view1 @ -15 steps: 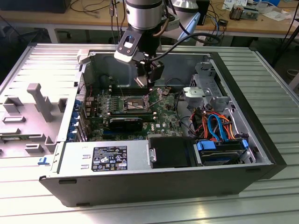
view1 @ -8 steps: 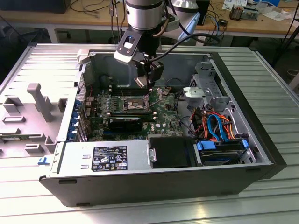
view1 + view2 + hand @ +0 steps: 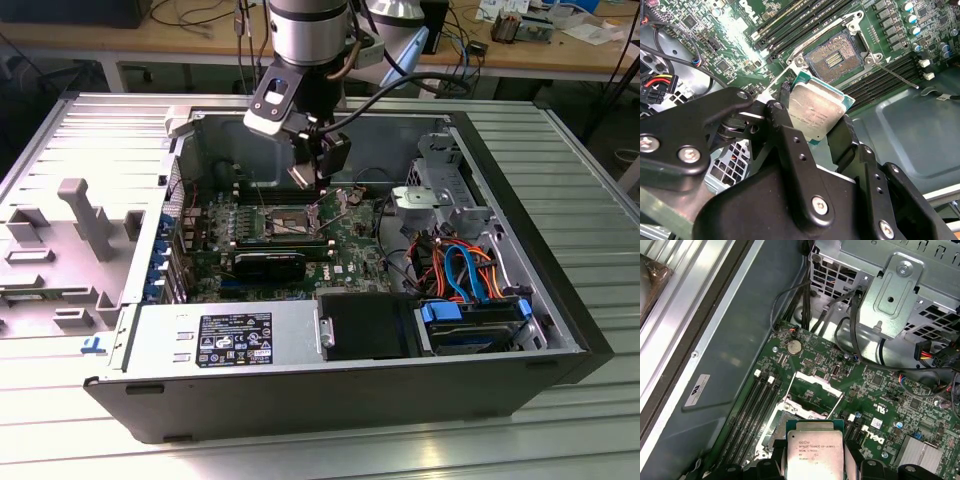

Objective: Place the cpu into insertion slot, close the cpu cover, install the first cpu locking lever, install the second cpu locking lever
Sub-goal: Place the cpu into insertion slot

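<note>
The hand (image 3: 812, 122) pinches the cpu (image 3: 816, 111) by two opposite edges, fingers pressed against the chip, whose metal top shows in both wrist views. In the exterior view, at upper centre, it hangs above the bare insertion slot (image 3: 291, 222), clear of it. The cpu cover (image 3: 813, 382) appears swung open.

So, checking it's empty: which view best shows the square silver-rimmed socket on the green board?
The second wrist view: the square silver-rimmed socket lies open, its dark contact field unobstructed beyond the silvery square chip in the gripper. In the first wrist view the chip hides part of it; the exterior view shows it as a dark square.
</note>
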Robot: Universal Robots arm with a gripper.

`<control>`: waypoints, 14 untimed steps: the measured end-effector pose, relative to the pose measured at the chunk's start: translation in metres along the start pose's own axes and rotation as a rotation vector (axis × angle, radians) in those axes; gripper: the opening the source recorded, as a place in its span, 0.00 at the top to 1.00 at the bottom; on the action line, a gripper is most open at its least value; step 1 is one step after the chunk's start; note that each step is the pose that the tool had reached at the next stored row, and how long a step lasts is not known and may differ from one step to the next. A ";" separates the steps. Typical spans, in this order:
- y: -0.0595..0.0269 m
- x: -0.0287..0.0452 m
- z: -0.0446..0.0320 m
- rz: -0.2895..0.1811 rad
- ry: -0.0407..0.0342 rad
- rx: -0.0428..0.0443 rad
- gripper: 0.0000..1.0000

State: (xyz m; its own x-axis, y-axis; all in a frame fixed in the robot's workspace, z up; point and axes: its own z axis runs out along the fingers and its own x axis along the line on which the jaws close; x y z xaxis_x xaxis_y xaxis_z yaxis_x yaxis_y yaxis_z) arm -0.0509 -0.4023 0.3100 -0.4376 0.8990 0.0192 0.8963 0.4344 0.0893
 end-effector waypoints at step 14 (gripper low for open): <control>-0.0001 0.0000 0.0013 0.008 -0.0008 -0.0001 0.45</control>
State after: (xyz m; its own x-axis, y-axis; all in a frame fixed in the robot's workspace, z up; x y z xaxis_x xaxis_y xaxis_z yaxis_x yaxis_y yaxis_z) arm -0.0509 -0.4023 0.3087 -0.4304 0.9024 0.0192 0.8997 0.4272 0.0892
